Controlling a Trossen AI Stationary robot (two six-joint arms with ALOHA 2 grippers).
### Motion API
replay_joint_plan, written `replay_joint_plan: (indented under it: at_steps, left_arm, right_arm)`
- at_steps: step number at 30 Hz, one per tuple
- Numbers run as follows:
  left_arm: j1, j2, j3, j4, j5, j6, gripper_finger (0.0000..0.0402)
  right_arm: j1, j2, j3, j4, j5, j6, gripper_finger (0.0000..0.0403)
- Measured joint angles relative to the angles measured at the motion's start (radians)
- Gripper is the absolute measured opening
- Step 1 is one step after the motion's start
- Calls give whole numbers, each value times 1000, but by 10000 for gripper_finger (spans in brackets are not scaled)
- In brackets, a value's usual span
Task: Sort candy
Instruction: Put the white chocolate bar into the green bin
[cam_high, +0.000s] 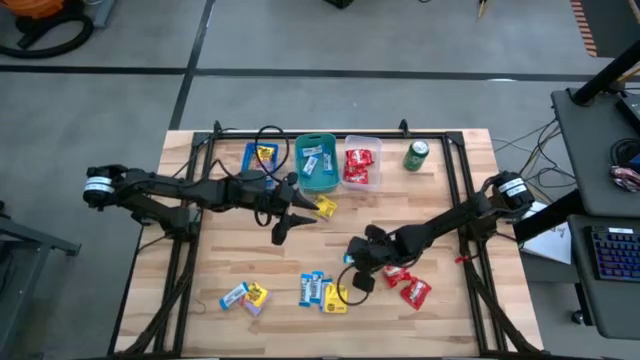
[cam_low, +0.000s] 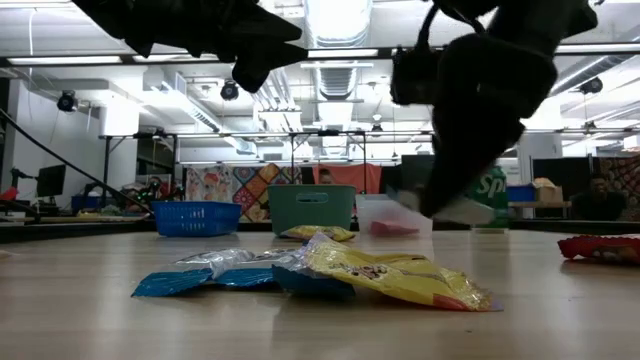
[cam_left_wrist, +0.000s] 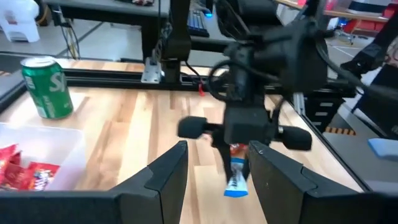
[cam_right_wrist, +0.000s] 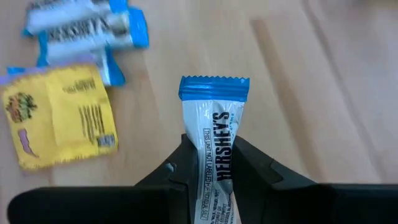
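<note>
Bins: blue bin (cam_high: 260, 156) holds yellow candy, teal bin (cam_high: 316, 162) blue-white, clear bin (cam_high: 362, 165) red. Right gripper (cam_right_wrist: 210, 163) clamps a blue-white packet (cam_right_wrist: 213, 134); left gripper (cam_high: 288, 214) hangs apart.

Glossy crinkled foil candy wrapper (cam_right_wrist: 214, 134), pale smooth wooden table (cam_high: 470, 300), shiny metal can (cam_high: 416, 155)

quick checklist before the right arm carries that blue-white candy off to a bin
1. Right hand shut on the blue-white candy: ok.
2. Candy lifted off the table: ok, it hangs free in the left wrist view.
3. Nothing else caught in the grip: ok, only one packet between the fingers.
4. Teal bin already holding blue-white candy: ok.
5. Path to that bin: not ok, the left hand hovers just in front of it.
6. Left hand free of candy: ok, open.
</note>
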Motion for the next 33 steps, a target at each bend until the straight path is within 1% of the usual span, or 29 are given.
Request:
replay_joint_plan:
  at_steps: [2,7,12,18,22,26,29,33]
  left_arm:
    - [-11,0,-5,-1,0,-1,153]
    - [-28,-25,-8,-45,3,-35,153]
    - [-29,-122,-9,-165,-2,-72,153]
    - [-37,-229,-20,-305,-69,-103,153]
    - [-40,-247,-38,-329,-80,-124,153]
    - [-43,-246,-40,-360,-93,-133,153]
    - [-44,-245,-42,-360,-102,-133,153]
    - [-44,-245,-42,-360,-121,-132,153]
  right_arm:
    - [-21,-17,-2,37,15,-68,67]
    - [-110,-47,-1,207,18,-289,67]
    - [-235,-48,-3,410,14,-514,67]
    - [-408,-20,-4,710,15,-659,67]
    - [-532,15,-3,882,14,-659,67]
    - [-632,65,-2,937,4,-582,77]
    - [-675,94,9,939,-66,-536,100]
    - [-699,135,26,930,-93,-489,146]
